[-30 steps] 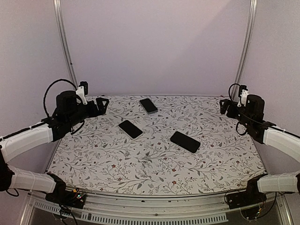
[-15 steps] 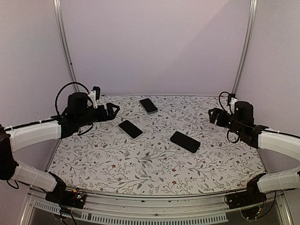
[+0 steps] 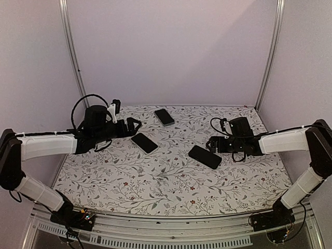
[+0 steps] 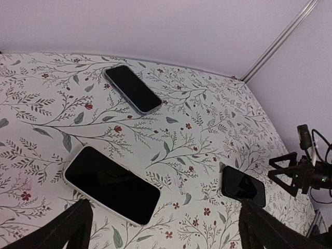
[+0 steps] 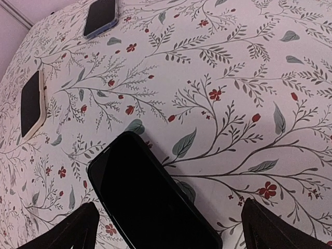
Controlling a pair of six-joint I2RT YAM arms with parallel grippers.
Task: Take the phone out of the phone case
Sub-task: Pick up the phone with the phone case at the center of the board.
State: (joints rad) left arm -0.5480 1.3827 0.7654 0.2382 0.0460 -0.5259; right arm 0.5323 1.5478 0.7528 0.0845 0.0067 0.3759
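Hanging over the floral table (image 3: pixel 171 181) with jaws spread wide, the right gripper (image 5: pixel 168 205) has the black phone (image 5: pixel 150 194) lying flat and screen up below and ahead of its fingers, not touching them. The left gripper (image 4: pixel 165 203), jaws also wide apart and holding nothing, sits just short of the white-cased phone (image 4: pixel 111 184), which lies flat ahead of its left finger; the bluish-cased phone (image 4: pixel 132 88) lies farther back, well apart from both

Both arms stretch inward toward each other; the left pincer (image 3: pixel 134 126) and right pincer (image 3: pixel 212 135) are spread wide and empty.
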